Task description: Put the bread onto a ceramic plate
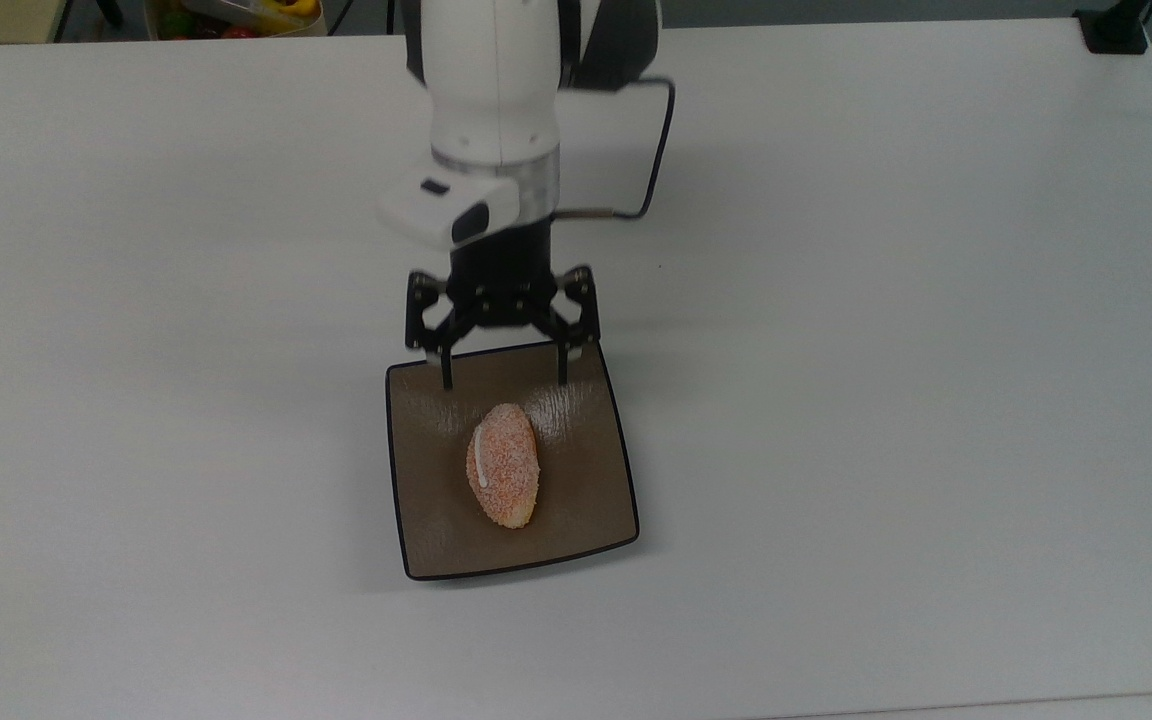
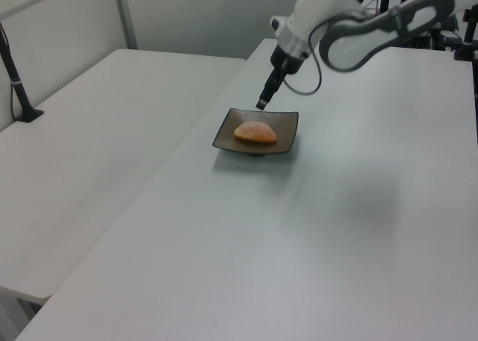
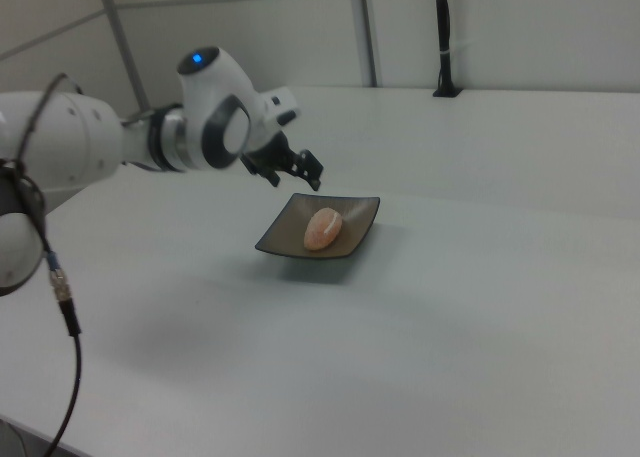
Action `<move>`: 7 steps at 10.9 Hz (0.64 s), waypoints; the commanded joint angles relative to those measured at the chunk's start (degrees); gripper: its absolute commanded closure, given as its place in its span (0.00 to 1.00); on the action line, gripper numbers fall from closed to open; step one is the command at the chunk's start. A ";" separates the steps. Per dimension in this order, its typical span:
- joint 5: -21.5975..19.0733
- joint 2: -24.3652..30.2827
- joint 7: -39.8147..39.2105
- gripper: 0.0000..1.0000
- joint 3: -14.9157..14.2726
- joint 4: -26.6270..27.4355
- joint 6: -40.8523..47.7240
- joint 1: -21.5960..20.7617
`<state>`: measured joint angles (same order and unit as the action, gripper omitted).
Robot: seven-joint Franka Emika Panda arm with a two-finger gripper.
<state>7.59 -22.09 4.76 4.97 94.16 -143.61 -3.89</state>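
Bread, probably light and soft, grasped best across its middle; wide-open, empty gripper at plate's twelve o'clock.

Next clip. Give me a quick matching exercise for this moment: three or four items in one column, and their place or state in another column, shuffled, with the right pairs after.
Items
1. bread
2. ceramic plate
3. end effector
4. table

Place or state
A. open and empty, raised over the plate's far edge in the top view
B. white, bearing the plate
C. lying near the plate's middle, touched by nothing else
D. brown and square, flat on the table

Pairs: 1-C, 2-D, 3-A, 4-B
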 commanded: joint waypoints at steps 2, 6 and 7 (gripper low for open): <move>-0.99 17.13 11.05 0.00 -0.05 3.05 23.23 -0.94; -8.37 26.73 12.91 0.00 -0.05 3.05 44.16 0.46; -9.69 28.06 12.74 0.00 -0.05 3.22 48.38 0.81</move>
<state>1.56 1.63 16.69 5.05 94.56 -102.79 -4.20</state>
